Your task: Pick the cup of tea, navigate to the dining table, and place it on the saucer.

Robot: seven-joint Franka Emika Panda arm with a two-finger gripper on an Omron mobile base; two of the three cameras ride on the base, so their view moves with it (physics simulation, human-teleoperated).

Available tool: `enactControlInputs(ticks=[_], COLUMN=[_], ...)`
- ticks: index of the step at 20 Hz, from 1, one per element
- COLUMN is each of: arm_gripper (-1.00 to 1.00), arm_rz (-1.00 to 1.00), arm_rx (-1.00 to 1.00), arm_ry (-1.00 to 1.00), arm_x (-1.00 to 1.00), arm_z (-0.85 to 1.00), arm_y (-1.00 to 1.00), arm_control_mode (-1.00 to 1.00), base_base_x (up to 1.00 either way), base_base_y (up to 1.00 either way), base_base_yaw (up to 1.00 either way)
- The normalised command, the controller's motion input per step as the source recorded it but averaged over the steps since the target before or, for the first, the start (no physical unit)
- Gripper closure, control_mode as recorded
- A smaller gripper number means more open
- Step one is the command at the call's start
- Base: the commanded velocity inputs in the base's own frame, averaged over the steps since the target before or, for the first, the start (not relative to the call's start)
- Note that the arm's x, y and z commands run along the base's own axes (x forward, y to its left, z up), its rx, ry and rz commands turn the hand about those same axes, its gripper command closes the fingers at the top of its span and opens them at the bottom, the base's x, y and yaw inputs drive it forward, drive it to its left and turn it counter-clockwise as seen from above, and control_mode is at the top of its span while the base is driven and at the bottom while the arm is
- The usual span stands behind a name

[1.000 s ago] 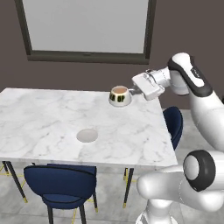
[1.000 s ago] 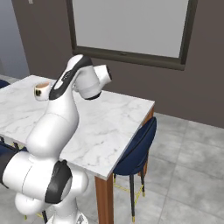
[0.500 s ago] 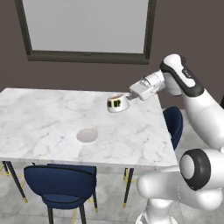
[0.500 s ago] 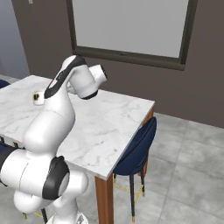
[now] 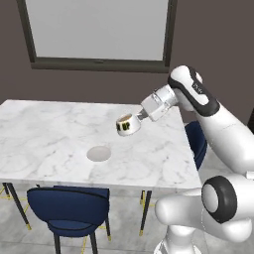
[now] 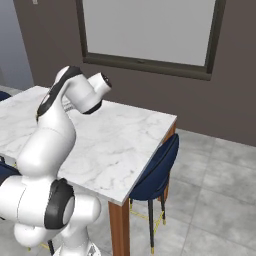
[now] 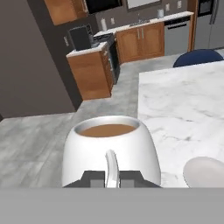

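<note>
**Teacup held above the marble table, saucer below and to one side**

Cup of tea point(image 5: 125, 124) is what you see in the air over the dining table point(image 5: 54, 139), carried by the gripper point(image 5: 137, 119) at the end of the white arm reaching in from the right of the left base view. The cup sits clear of the marble top, and it is tipped a little, its rim leaning away from the gripper, with the dark mark on its side facing the camera. In the hand view you look straight at the cup point(image 7: 110, 151): brown tea shows level inside the rim, and the thin white handle runs down between the two dark fingertips point(image 7: 92, 178), which are closed on it. The jaws are clamped on that handle.

The saucer point(image 5: 98, 154) lies flat on the table, nearer the front edge than the cup and to its left in the left base view, apart from it. In the hand view you catch its pale edge point(image 7: 205, 171) at the lower right, beside the cup. A blue chair point(image 5: 69, 208) stands tucked under the near edge of the table, and another blue chair point(image 6: 156, 172) stands at the table's end. Behind the table a large framed window point(image 5: 96, 30) fills the dark wall. In the hand view, wooden kitchen cabinets point(image 7: 89, 72) stand across the grey floor.
</note>
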Motion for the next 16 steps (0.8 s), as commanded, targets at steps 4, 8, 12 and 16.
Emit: enactControlInputs(ticks=[4, 8, 12, 16], arm_gripper=[1.0, 1.0, 1.0, 1.0], arm_rz=[0.0, 0.0, 0.0, 0.0], arm_rx=[-0.09, -0.01, 0.02, 0.16], arm_ry=[-0.11, -0.1, -0.14, -0.15], arm_x=[0.0, 0.0, 0.0, 0.02], arm_z=[-0.4, -0.31, -0.29, -0.15], arm_y=[0.02, 0.0, 0.0, 0.0], arm_control_mode=[-1.0, -1.0, -1.0, -1.0], base_base_x=[0.0, 0.0, 0.0, 0.0], base_base_y=[0.0, 0.0, 0.0, 0.0], base_base_yaw=[0.0, 0.0, 0.0, 0.0])
